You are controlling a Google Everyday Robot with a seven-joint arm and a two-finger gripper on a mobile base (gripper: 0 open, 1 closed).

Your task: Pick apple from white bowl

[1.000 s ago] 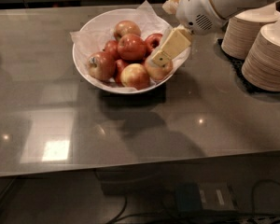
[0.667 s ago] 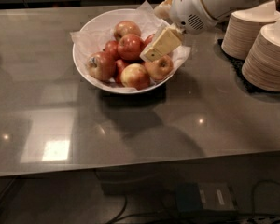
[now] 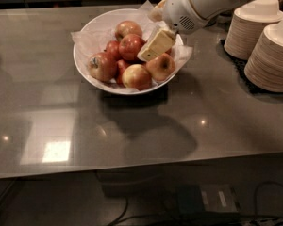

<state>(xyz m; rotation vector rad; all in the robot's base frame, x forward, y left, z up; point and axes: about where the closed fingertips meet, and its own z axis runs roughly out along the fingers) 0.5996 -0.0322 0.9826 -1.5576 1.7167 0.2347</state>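
The white bowl (image 3: pixel 87 44), with crinkled white paper over its rim, stands on the grey counter at the back centre. It holds several apples. The large deep-red apple (image 3: pixel 130 46) lies in the middle of the pile, with a blushed apple (image 3: pixel 128 28) behind it and two more yellow-and-red ones (image 3: pixel 137 76) in front. My gripper (image 3: pixel 150 51) reaches down into the bowl from the upper right. Its cream tip sits just right of the deep-red apple and above the right-hand apple (image 3: pixel 161 67). Nothing is seen lifted.
Two tall stacks of tan paper plates (image 3: pixel 272 55) stand on a dark mat at the right, close to my arm's white housing (image 3: pixel 198 4). The counter's front edge runs along the bottom, with cables on the floor below.
My gripper has moved left and deeper over the bowl, from the right rim toward the deep-red apple in the middle. The apples have not moved.
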